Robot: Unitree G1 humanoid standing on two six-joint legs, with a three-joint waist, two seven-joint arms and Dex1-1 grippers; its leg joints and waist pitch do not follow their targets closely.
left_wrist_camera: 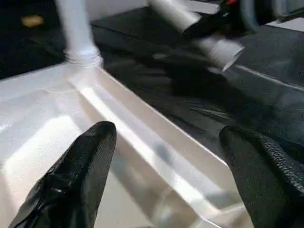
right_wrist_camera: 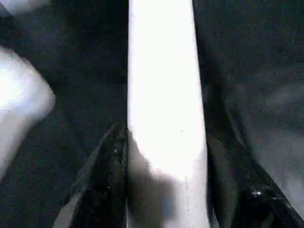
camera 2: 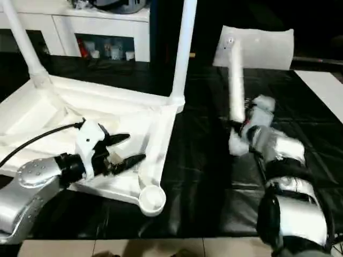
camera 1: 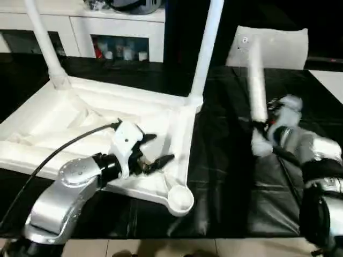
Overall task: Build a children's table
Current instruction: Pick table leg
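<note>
The children's table's white tabletop [camera 1: 59, 126] lies upside down on the black table. Two white legs [camera 1: 45, 43] [camera 1: 206, 48] stand upright in its far corner sockets. The near right socket [camera 1: 180, 199] is empty. My left gripper [camera 1: 162, 148] hovers open over the tabletop's right rim, its black fingers [left_wrist_camera: 80, 171] on either side of the rim and holding nothing. A third leg [camera 1: 257, 85] is held above the black cover to the right. My right gripper [camera 1: 262, 127] is shut on its near end, and both fingers [right_wrist_camera: 107, 180] press against the leg [right_wrist_camera: 164, 95].
White glass-door cabinets [camera 1: 107, 32] stand along the back. A flat white sheet [camera 1: 278, 45] lies at the back right, behind the loose leg. A black cable [camera 1: 53, 155] runs from my left wrist across the tabletop. The table's front edge is just below my forearms.
</note>
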